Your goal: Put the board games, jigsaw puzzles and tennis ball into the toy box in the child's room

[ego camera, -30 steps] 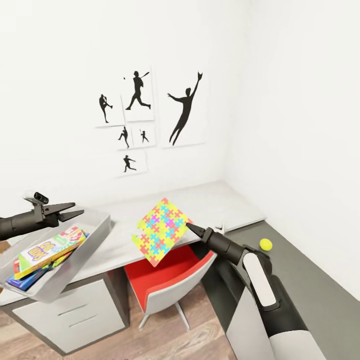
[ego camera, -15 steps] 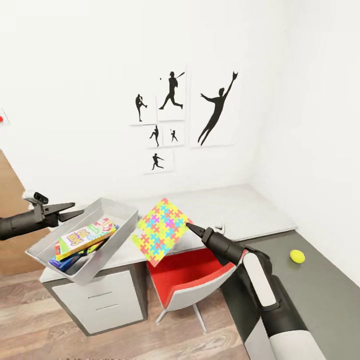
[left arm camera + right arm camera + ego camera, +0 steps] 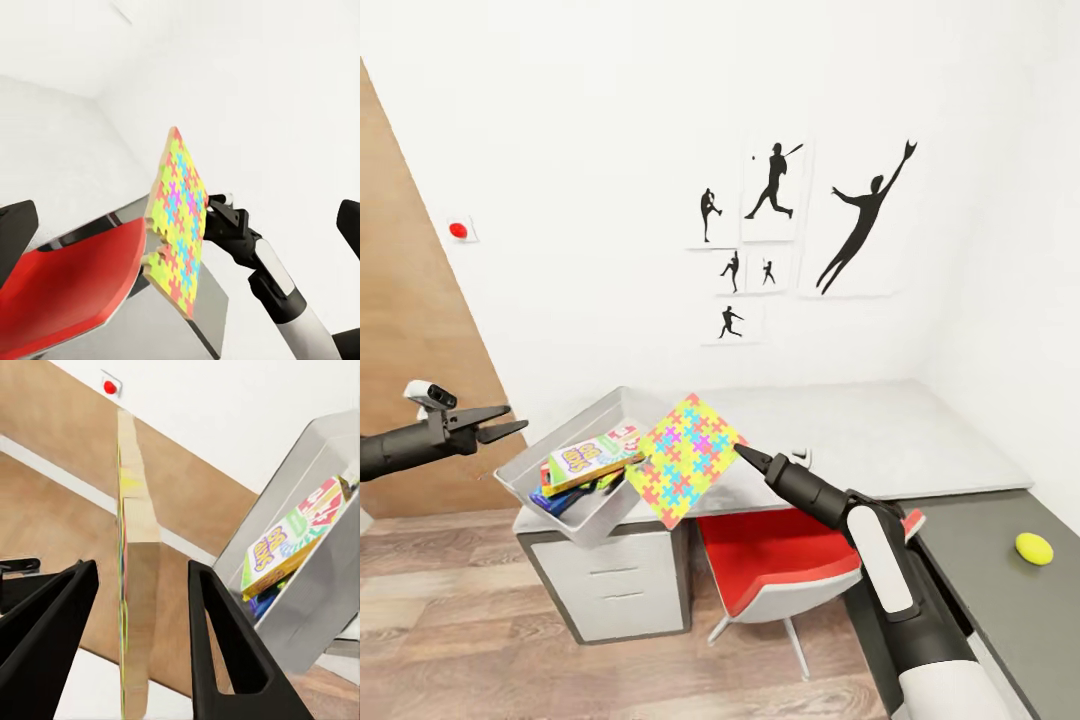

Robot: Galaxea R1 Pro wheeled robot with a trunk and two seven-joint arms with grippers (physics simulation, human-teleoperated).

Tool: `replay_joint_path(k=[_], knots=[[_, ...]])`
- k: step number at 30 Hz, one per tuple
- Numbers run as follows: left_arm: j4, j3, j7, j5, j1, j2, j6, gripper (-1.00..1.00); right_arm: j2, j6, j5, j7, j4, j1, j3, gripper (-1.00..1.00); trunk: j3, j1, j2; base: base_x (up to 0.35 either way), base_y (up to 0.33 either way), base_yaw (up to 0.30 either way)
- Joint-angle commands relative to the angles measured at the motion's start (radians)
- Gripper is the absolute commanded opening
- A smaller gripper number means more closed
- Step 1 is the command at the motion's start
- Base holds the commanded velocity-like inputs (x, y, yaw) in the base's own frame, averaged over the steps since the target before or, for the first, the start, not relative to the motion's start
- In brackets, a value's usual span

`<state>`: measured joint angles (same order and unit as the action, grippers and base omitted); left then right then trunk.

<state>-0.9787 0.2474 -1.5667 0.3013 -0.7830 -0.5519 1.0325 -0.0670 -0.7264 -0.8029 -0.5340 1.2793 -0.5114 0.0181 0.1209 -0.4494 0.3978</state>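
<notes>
One jigsaw puzzle (image 3: 685,459) hangs pinched by a corner in your closed right gripper (image 3: 739,453), beside the toy box (image 3: 540,463) at the desk's end; it may pivot loose. Left gripper (image 3: 510,420) gapes empty.

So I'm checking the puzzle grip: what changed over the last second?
The view swung left: a wooden door came into sight, and the toy box, wall pictures and ball slid right in frame. The right gripper still holds the puzzle; the left gripper stays open.
</notes>
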Motion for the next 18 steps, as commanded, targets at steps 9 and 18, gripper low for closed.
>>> replay_joint_path(k=[9,18], knots=[[0.008,0.002,-0.004,-0.003,-0.001,0.000,0.011,1.00,0.001,-0.004,-0.007,0.002,0.000,-0.001,-0.004,-1.00,0.002,-0.001,0.002,0.055,0.079,0.284],[0.009,0.019,-0.004,-0.004,-0.001,0.000,0.011,1.00,0.001,-0.004,-0.008,0.002,-0.003,-0.001,-0.005,-1.00,0.002,-0.001,0.002,0.052,0.044,0.216]])
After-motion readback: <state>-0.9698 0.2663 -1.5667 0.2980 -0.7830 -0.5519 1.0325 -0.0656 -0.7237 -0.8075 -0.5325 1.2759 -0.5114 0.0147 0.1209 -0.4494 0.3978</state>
